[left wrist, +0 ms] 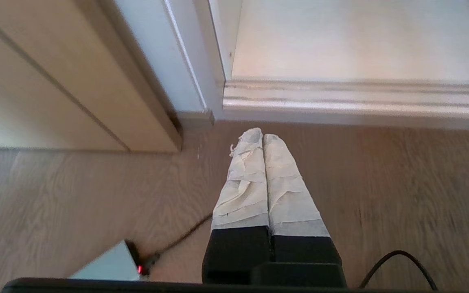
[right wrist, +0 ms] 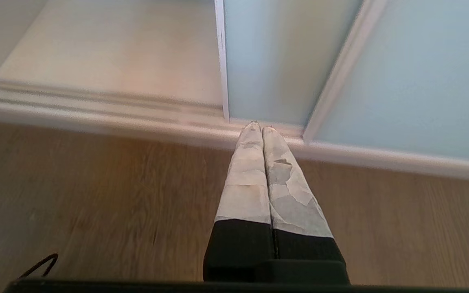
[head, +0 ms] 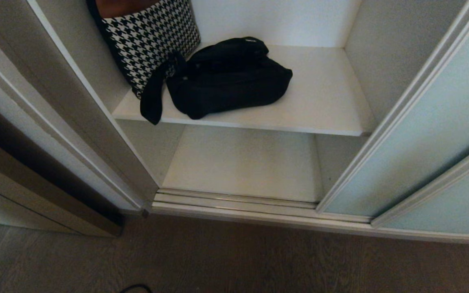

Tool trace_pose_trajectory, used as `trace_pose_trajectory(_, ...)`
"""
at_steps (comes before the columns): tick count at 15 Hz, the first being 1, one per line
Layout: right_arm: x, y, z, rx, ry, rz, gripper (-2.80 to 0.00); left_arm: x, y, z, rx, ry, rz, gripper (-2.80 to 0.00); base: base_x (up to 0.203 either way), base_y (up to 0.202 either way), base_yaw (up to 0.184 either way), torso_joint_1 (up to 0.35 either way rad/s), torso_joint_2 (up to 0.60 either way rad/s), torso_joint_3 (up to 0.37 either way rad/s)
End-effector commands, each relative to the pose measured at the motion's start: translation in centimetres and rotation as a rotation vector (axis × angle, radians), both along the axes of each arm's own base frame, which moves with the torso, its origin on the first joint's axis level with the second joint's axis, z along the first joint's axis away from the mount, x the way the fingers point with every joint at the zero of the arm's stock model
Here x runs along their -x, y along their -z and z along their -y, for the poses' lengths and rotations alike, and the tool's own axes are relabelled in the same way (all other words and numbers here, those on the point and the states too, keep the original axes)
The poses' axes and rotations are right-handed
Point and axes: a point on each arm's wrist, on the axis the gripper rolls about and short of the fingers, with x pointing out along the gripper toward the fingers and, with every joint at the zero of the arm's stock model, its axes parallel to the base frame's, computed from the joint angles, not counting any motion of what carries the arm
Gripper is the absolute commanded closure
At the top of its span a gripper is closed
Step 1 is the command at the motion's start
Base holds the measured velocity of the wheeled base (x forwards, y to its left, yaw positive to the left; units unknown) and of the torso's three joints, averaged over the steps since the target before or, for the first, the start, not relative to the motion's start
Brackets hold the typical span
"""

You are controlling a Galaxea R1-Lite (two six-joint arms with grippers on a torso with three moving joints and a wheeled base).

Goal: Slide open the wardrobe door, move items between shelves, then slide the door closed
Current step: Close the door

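Seen from the head camera, the sliding wardrobe door (head: 434, 134) is standing pushed aside to the right, leaving the compartment open, so the opening step looks done. The black bag (head: 228, 77) is lying on the upper shelf (head: 324, 101), its strap (head: 153, 95) drooping over the front edge, touching a houndstooth bag (head: 149, 36) leaning at the left wall. The lower shelf (head: 242, 162) is showing nothing on it, and neither arm is appearing in this view. In the left wrist view, the left tool (left wrist: 262, 136) is hanging low over the wood floor (left wrist: 75, 203), its taped fingers (left wrist: 242, 183) pressed together on nothing, pointing toward the door track (left wrist: 356, 97) below the open compartment. In the right wrist view, the right tool (right wrist: 261, 127) is likewise hanging with fingers pressed together and empty, its tips lining up with the track just under the door's frosted panel (right wrist: 275, 61). Whether the bag is sitting at its starting shelf or its final one cannot be told from these pictures; closing the door is clearly remaining.
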Motion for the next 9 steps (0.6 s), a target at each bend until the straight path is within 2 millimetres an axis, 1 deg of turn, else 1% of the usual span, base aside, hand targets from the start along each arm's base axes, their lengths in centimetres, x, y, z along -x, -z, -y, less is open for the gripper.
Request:
trace_pose_trajectory(1,-0.02,0.03,0.0,0.0,0.0,-0.001,0.0,-0.04,-0.01,0.0,0.004,-0.001,-0.005,0.0,-0.176,0.0,-0.001,0.002,0.0,0.004)
trace_pose_trajectory(2,-0.02,0.03,0.0,0.0,0.0,-0.001,0.0,-0.04,-0.03,0.0,0.009,-0.001,-0.003,0.0,-0.113,0.0,-0.001,-0.001,0.0,0.005)
trace_pose_trajectory(9,-0.02,0.03,0.0,0.001,0.0,-0.001,0.0,-0.04,-0.09,-0.02,0.092,-0.008,0.003,0.0,0.0,0.0,0.0,0.0,0.0,0.0)
